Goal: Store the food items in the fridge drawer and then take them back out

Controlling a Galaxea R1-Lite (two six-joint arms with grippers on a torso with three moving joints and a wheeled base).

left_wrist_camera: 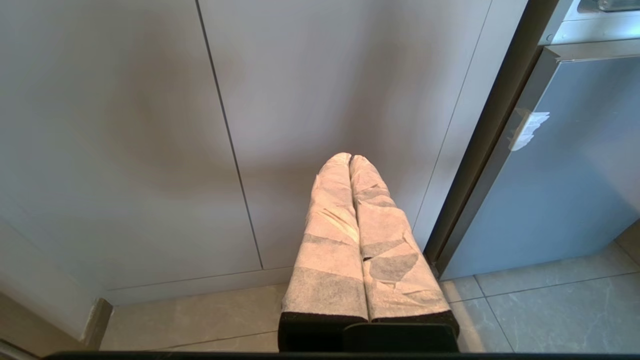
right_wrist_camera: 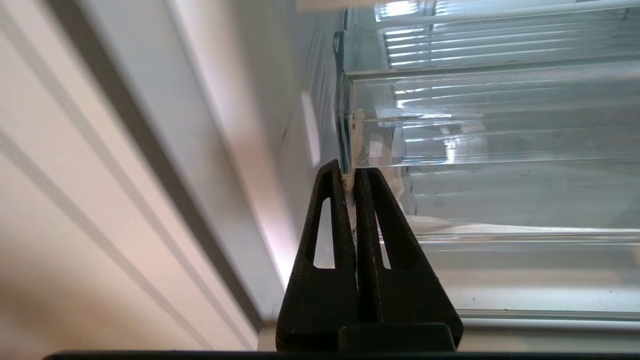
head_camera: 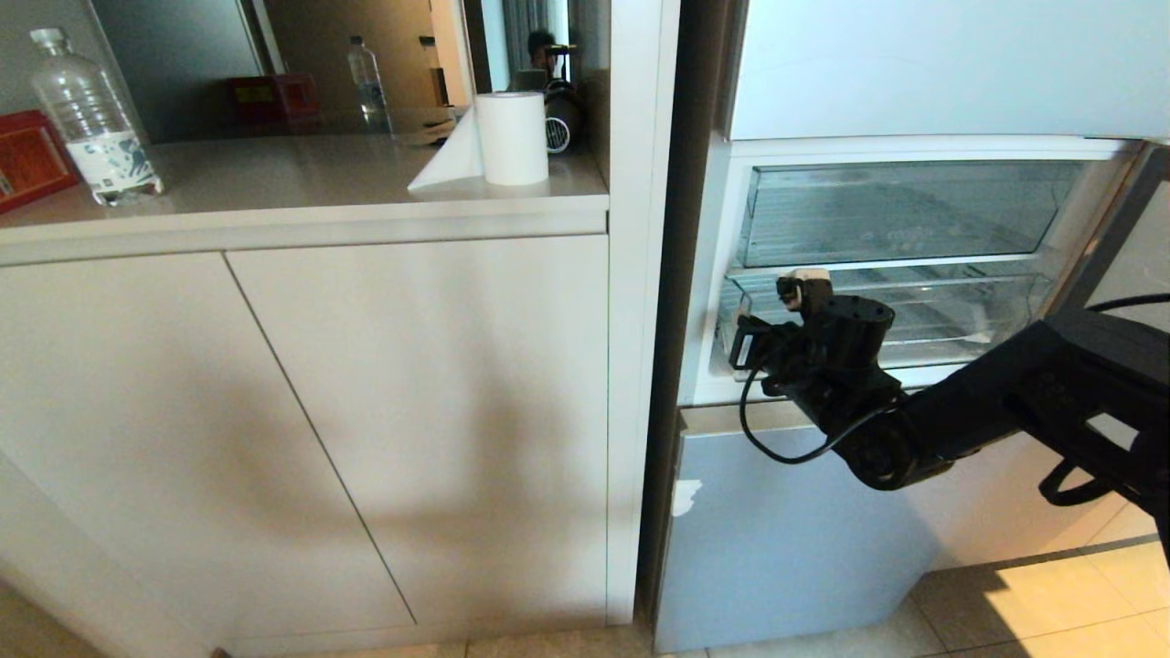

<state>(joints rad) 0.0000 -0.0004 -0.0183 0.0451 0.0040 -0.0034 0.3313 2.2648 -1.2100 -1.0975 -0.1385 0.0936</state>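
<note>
The fridge drawer (head_camera: 951,315), clear plastic with a stepped front lip, sits low in the open fridge compartment. My right gripper (head_camera: 803,277) reaches up to the left end of its front lip. In the right wrist view this gripper (right_wrist_camera: 352,170) is shut, with the thin clear edge of the drawer (right_wrist_camera: 500,140) pinched between its fingertips. My left gripper (left_wrist_camera: 349,157), its fingers wrapped in white tape, hangs shut and empty in front of the cabinet doors near the floor. The food items are out of view.
A second clear drawer (head_camera: 905,215) sits just above. The grey lower fridge door (head_camera: 777,530) is closed. To the left, white cabinet doors (head_camera: 411,411) stand under a counter holding a water bottle (head_camera: 91,119), a paper roll (head_camera: 512,137) and a red box (head_camera: 27,160).
</note>
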